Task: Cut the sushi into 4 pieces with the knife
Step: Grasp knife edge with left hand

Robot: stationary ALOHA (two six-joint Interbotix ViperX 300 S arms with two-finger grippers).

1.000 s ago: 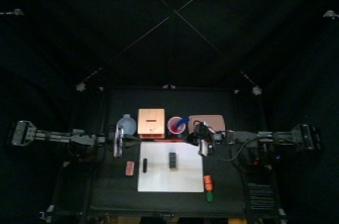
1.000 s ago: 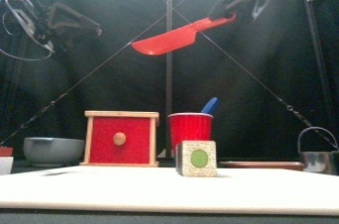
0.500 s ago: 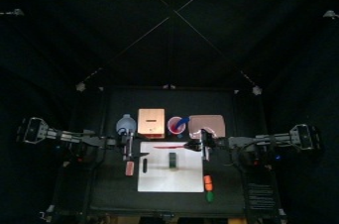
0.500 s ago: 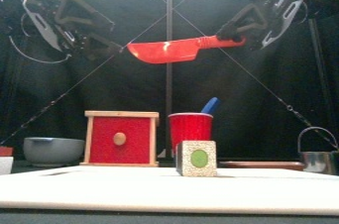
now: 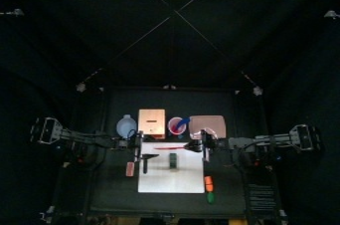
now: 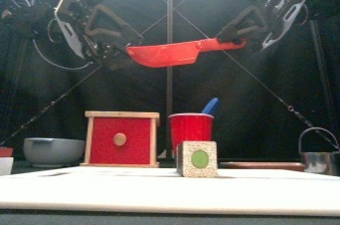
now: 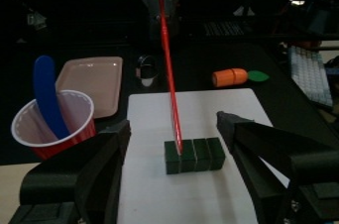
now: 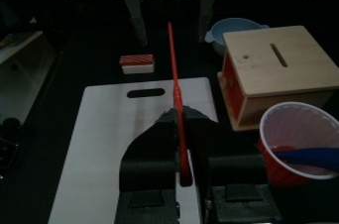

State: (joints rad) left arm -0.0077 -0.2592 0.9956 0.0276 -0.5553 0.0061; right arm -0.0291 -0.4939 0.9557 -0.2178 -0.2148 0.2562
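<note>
Two slim black arms of jointed segments enter the top view, the left arm [image 5: 80, 137] from frame left, the right arm [image 5: 272, 141] from frame right. In the front view's upper corners, the left gripper [image 6: 106, 40] and right gripper [image 6: 246, 32] show grey-backed jaws with black inner faces.

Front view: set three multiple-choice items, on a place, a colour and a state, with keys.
1. The sushi roll stands: A on the white board; B in the cup; C in the right pincer.
2. The spare knife in the cup is: A green; B yellow; C blue.
3. The red knife is: A flat on the white board; B held aloft by the right pincer; C in the cup.
Key: A, it rests on the white board; C, blue shows above the rim; B, the pincer is shut on its handle, high over the sushi roll.
</note>
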